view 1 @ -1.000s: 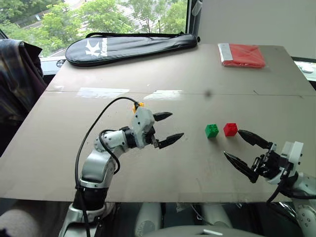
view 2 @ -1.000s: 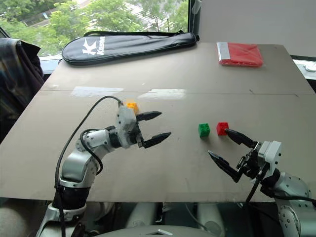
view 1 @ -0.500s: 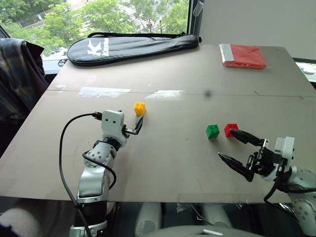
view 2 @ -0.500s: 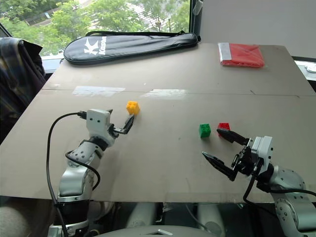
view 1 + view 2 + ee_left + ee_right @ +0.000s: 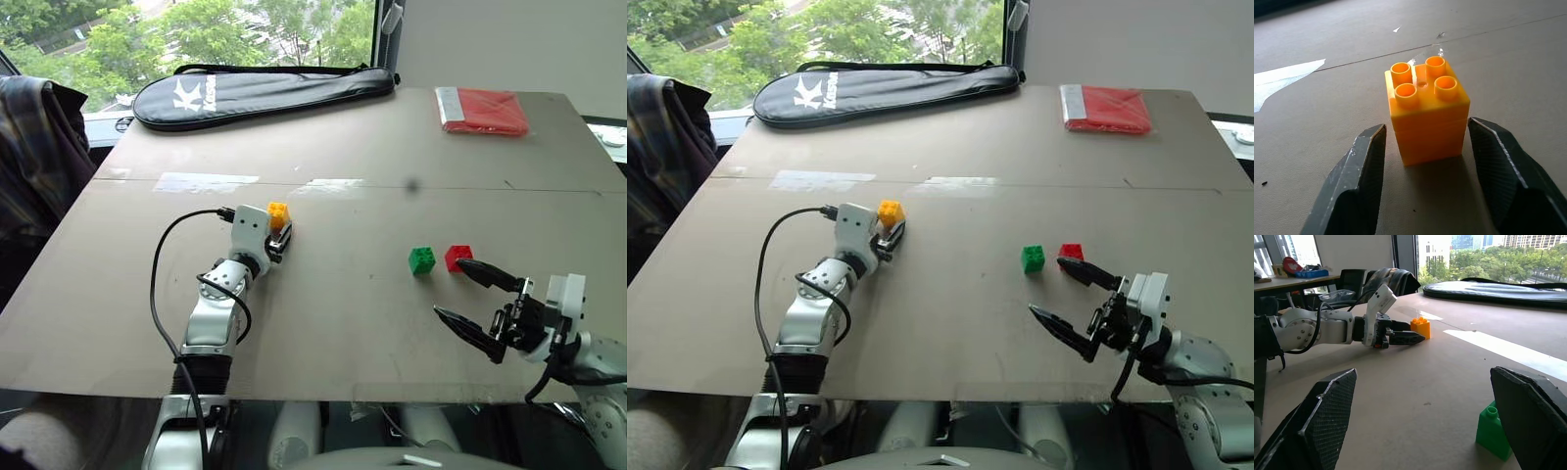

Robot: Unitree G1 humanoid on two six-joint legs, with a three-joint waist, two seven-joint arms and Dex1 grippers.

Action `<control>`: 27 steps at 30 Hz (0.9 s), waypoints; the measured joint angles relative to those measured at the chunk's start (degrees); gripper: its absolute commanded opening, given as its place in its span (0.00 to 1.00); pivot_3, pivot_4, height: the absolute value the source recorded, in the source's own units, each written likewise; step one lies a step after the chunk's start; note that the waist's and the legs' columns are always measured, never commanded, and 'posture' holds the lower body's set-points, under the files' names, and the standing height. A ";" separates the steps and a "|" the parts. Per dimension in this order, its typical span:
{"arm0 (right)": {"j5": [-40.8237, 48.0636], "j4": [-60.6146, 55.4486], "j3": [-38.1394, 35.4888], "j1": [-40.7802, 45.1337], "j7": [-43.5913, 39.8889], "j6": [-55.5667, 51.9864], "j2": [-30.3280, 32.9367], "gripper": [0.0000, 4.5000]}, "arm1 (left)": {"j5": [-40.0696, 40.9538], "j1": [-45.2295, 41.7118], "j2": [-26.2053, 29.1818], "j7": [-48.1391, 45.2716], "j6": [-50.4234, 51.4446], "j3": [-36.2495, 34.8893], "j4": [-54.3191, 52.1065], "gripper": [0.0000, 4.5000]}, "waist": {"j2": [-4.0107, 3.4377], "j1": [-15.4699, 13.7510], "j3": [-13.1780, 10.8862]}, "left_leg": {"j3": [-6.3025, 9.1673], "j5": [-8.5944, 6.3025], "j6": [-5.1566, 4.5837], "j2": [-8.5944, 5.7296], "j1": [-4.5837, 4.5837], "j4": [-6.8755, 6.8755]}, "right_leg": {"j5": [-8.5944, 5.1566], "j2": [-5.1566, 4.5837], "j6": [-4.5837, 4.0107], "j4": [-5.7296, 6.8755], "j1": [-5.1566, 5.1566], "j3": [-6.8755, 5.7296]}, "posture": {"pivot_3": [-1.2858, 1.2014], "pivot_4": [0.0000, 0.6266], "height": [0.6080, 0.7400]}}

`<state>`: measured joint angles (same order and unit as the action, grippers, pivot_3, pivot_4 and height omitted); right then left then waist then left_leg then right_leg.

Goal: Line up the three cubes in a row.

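The yellow cube (image 5: pixel 278 212) stands studs up on the table's left half, and my left gripper (image 5: pixel 281 228) is closing on it. In the left wrist view the two black fingers (image 5: pixel 1364 166) flank the lower sides of the yellow cube (image 5: pixel 1427 117). The green cube (image 5: pixel 422 259) and the red cube (image 5: pixel 457 258) sit side by side on the right half, a small gap between them. My right gripper (image 5: pixel 449 288) hovers open just in front of them, its upper fingertip close to the red cube. The green cube (image 5: pixel 1493 431) also shows in the right wrist view.
A long black racket bag (image 5: pixel 265 93) lies along the far left edge of the table (image 5: pixel 343 333). A flat red packet (image 5: pixel 482 108) rests at the far right corner. Plaid cloth (image 5: pixel 29 147) hangs beside the table on the left.
My left arm swung from pointing right to pointing forward, reached the yellow cube and began closing its fingers on it. The right gripper and the green and red cubes stayed put.
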<state>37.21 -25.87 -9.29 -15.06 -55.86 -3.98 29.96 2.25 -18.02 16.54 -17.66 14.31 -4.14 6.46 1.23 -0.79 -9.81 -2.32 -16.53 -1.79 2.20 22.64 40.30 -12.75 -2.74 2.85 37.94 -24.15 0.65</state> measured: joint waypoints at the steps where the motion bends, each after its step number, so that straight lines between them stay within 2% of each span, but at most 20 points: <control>1: -0.01 0.00 -0.07 -0.10 -0.03 0.21 0.00 1.00 | -0.04 -0.13 0.05 0.07 0.19 0.12 0.07 0.27 | 0.00 -0.01 0.00 | 0.01 0.00 0.00 0.00 0.00 0.00 | 0.00 0.00 0.00 0.01 0.00 0.00 | 0.52 0.24 0.76; 7: -0.14 0.10 -0.11 -0.62 -0.11 0.77 -0.43 1.00 | 0.46 -0.45 -0.01 0.01 -0.68 0.12 0.99 0.27 | -0.01 -0.01 0.02 | -0.01 0.01 0.01 0.01 -0.05 0.00 | -0.02 0.00 -0.03 0.02 0.03 -0.02 | 0.52 0.24 0.76; 9: -0.19 0.41 -0.12 -1.15 -0.35 1.35 -0.63 1.00 | 2.56 0.49 0.40 -3.99 -2.59 0.19 0.99 0.27 | -0.01 0.00 0.01 | -0.04 0.01 0.01 0.02 -0.04 0.00 | -0.08 0.00 -0.14 0.01 0.02 -0.02 | 0.52 0.24 0.76; 15: -0.37 4.30 -0.61 -3.06 -2.26 2.34 -0.57 1.00 | 8.85 -0.39 4.32 -26.99 -8.84 5.63 4.65 0.27 | -0.01 -0.05 0.00 | -0.13 0.00 0.01 -0.01 0.05 0.00 | -0.08 -0.03 -0.16 -0.09 0.01 0.00 | 0.52 0.24 0.76; 19: -1.88 8.58 -1.49 -4.71 -4.62 4.54 0.27 1.00 | 9.12 -9.26 5.89 -45.82 -16.78 12.57 15.90 0.27 | 0.01 -0.19 0.00 | -0.12 0.01 0.01 -0.05 0.04 0.01 | -0.09 -0.01 -0.15 -0.08 0.01 -0.01 | 0.52 0.24 0.76; 23: -2.44 8.81 -3.06 -6.10 -4.68 5.62 0.32 1.00 | 8.87 -17.77 3.86 -56.40 -23.54 15.76 26.56 0.27 | 0.01 0.13 -0.01 | -0.13 0.00 0.00 -0.03 0.06 0.01 | -0.09 0.04 -0.15 -0.08 -0.01 0.04 | 0.52 0.24 0.76; 27: -2.94 7.21 -3.00 -8.00 -2.98 5.98 -1.17 1.00 | 7.31 -23.95 1.34 -63.08 -28.62 17.38 37.49 0.27 | 0.01 0.01 -0.01 | -0.03 -0.01 -0.01 -0.01 0.16 0.00 | -0.10 0.09 -0.14 -0.08 -0.07 -0.03 | 0.52 0.24 0.76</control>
<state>34.27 -18.66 -12.28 -23.06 -58.84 2.00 28.79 9.56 -41.96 17.88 -80.74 -14.31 13.24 43.95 1.24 -0.78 -9.82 -2.35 -16.54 -1.79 2.19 22.79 40.30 -12.85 -2.65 2.70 37.86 -24.22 0.62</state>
